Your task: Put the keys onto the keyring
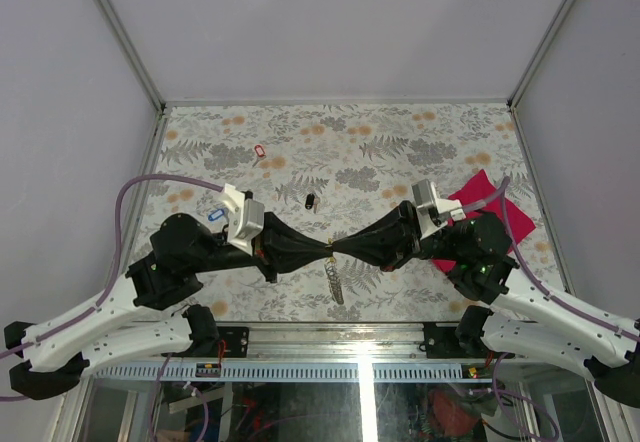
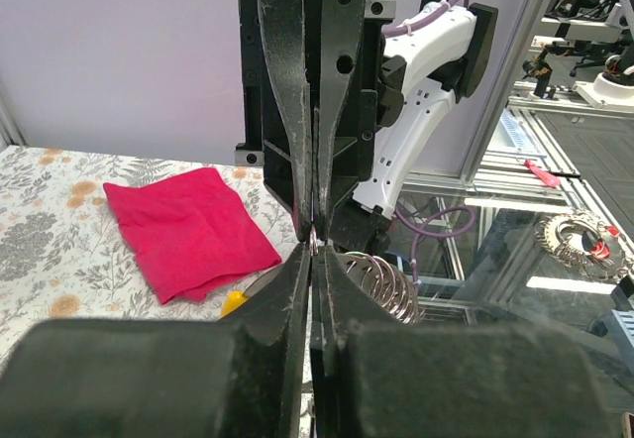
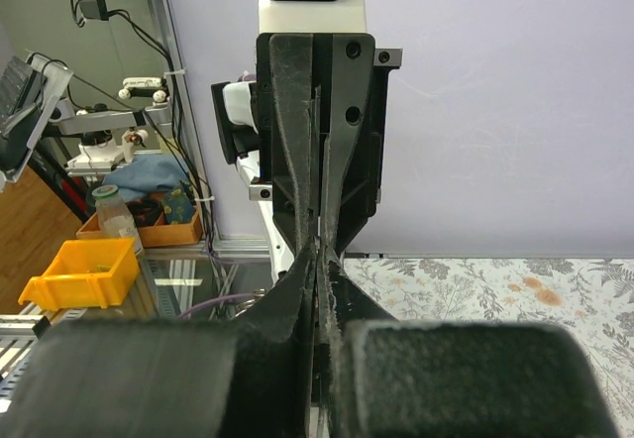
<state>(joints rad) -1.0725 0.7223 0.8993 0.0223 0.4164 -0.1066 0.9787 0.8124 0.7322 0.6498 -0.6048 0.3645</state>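
left pincer (image 1: 326, 250) abutting right pincer (image 1: 341, 249), keyring (image 1: 335, 280) beneath

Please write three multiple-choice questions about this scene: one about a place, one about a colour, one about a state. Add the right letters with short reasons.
1. Where does the magenta cloth lie?
A) on the right side
B) on the left side
C) in the middle

2. Which colour has the key lying farthest back?
A) green
B) red
C) white

3. How are the two grippers?
A) both wide open
B) only the left one open
C) both shut, tip to tip

Answers:
1 A, it lies partly under the right arm.
2 B, its head is red.
3 C, the left gripper and the right gripper meet with jaws closed.
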